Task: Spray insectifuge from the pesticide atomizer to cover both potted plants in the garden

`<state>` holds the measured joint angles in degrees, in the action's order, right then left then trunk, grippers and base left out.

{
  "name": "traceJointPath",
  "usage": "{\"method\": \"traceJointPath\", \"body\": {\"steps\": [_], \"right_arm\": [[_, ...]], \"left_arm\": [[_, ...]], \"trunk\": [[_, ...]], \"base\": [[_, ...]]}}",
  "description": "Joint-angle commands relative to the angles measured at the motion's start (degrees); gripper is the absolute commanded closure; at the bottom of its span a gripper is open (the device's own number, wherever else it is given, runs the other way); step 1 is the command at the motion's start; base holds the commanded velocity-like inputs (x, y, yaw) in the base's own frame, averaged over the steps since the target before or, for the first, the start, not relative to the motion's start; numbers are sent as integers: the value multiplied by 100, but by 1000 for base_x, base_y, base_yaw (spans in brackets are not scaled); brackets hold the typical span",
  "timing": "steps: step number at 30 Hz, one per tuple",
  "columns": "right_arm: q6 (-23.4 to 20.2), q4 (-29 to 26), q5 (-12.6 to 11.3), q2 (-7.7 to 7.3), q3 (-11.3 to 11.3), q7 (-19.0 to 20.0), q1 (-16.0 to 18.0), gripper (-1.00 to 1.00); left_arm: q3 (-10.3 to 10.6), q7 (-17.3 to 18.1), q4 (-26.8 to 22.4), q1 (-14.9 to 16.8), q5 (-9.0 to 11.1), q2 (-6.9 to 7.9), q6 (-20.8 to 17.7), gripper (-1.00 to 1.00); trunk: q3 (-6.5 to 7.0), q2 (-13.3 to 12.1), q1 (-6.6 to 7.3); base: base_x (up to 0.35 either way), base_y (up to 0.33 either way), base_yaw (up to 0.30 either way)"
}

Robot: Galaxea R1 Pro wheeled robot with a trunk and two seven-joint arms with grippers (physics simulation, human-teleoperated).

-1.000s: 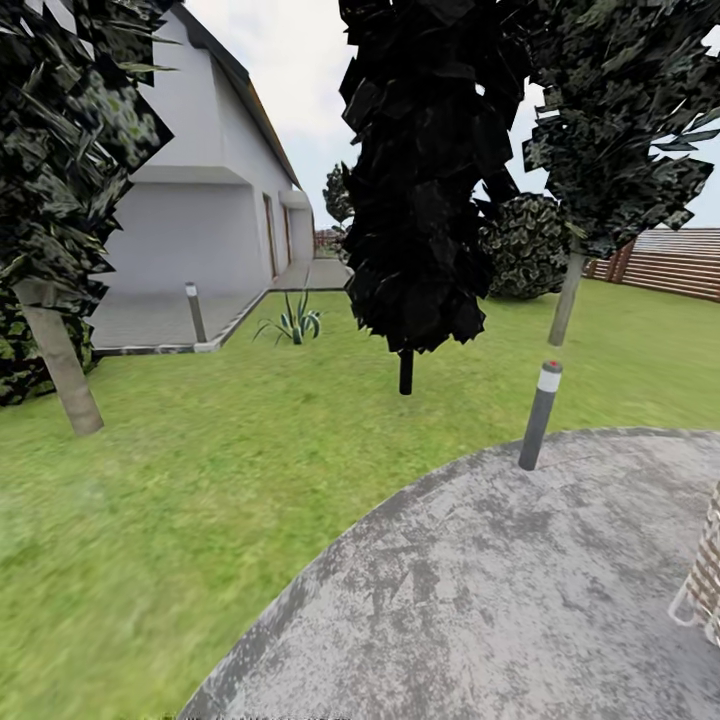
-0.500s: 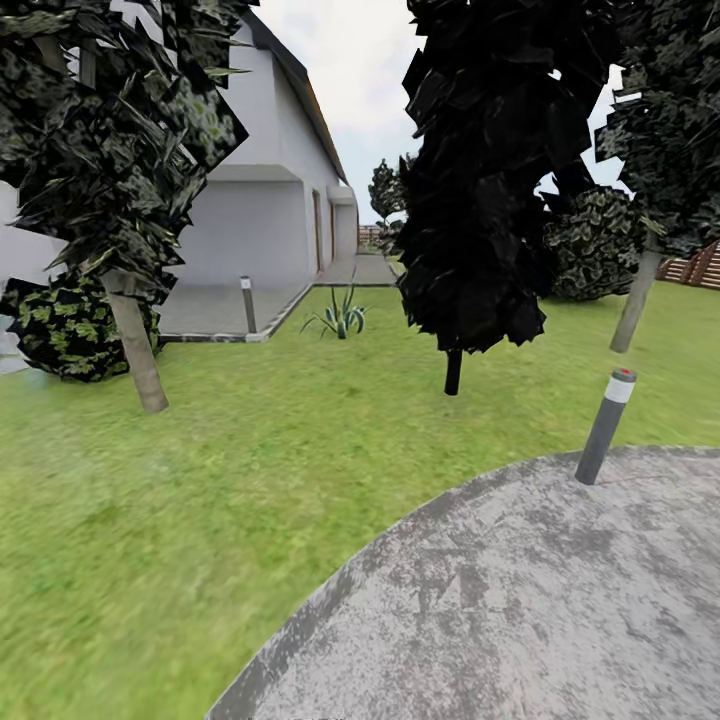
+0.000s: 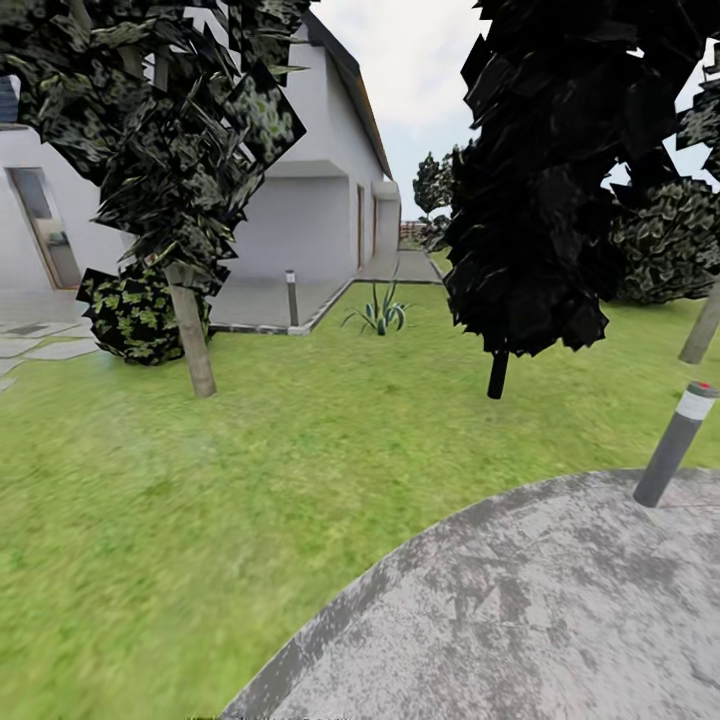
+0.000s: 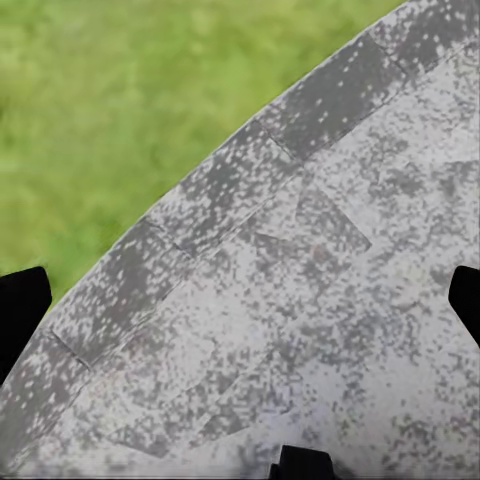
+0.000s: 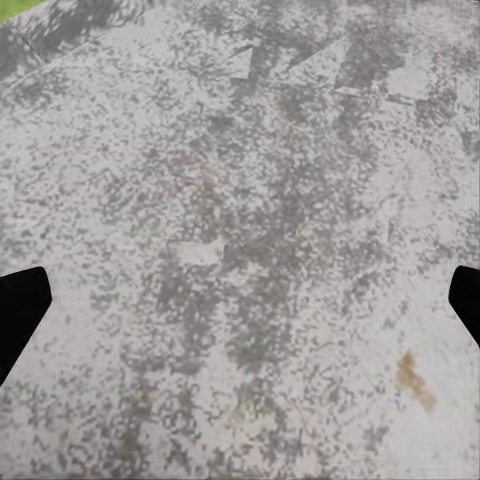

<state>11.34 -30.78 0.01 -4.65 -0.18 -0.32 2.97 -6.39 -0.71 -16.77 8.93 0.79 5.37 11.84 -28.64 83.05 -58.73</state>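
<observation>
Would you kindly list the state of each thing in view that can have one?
Left gripper: open, empty, above the patio edge.
Right gripper: open, empty, above the paving.
Near bollard lamp: upright, at the patio rim.
Far bollard lamp: upright.
House door: cannot tell.

Home garden: lawn [image 3: 250,480], house [image 3: 300,200], patio [image 3: 520,620]
</observation>
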Motion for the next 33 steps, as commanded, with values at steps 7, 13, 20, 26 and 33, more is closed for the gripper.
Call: {"method": "traceJointPath", "body": {"steps": [7, 13, 20, 26, 33], "right_arm": [[17, 1, 2, 0, 0, -3, 1, -100], [17, 1, 3, 5, 0, -3, 1, -100], [17, 1, 0, 5, 0, -3, 1, -100], [17, 1, 0, 5, 0, -3, 1, -100], [17, 1, 0, 8, 0, -3, 1, -100]], "left_arm": [[-9, -8, 7, 4, 9, -1, 20, -100], [-11, -8, 7, 7, 14, 13, 20, -100], [-11, -8, 0, 11, 30, 17, 20, -100], [-35, -10, -1, 13, 37, 17, 20, -100], [-456, -1, -2, 13, 108, 17, 28, -100]], "trunk": [[-39, 3, 0], [-65, 3, 0], [-92, 3, 0], [-115, 3, 0], [-159, 43, -21]], "base": [[0, 0, 270], [0, 0, 270], [0, 0, 270], [0, 0, 270], [0, 0, 270]]}}
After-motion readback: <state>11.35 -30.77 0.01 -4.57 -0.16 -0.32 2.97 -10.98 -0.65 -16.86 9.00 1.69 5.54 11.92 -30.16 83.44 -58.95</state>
